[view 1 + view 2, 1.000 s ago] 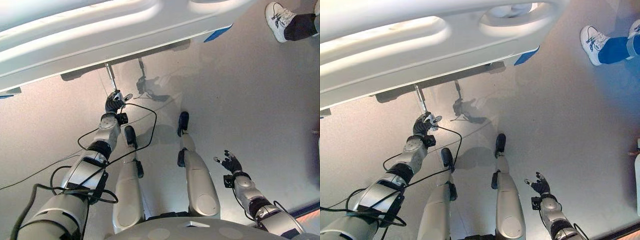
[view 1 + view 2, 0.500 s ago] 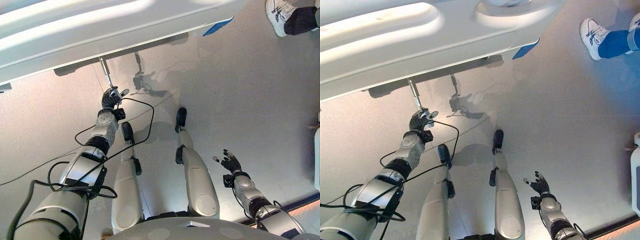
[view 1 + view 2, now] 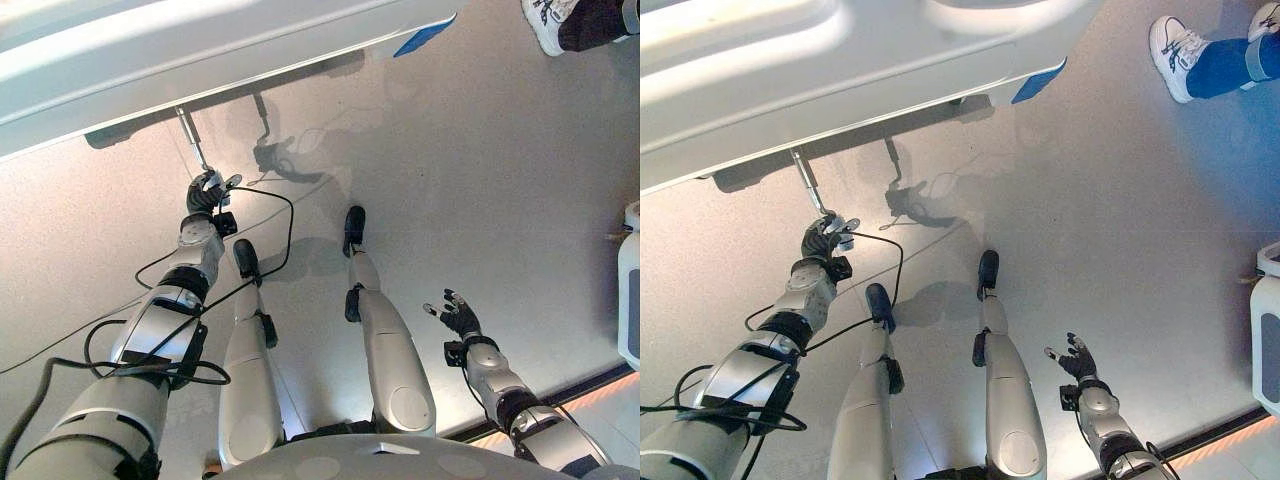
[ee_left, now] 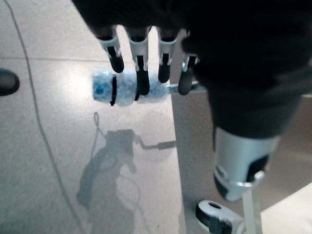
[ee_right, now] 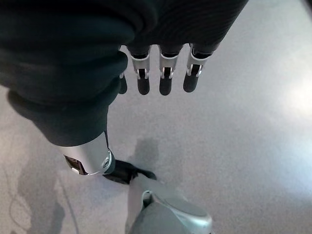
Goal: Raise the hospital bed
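The hospital bed's white footboard spans the far side of the scene. A thin metal crank rod slants down from under it to a pale blue-and-white crank handle. My left hand is stretched forward and open at that handle, its fingers straight. Low at the right, my right hand hangs open above the floor, holding nothing, with its fingers straight.
The crank's shadow lies on the floor just right of it. A person's white shoe stands on the grey floor at the far right. A white container sits at the right edge.
The whole picture has shifted, so the camera moved. My left hand stays open at the crank handle and my right hand stays open in the same place.
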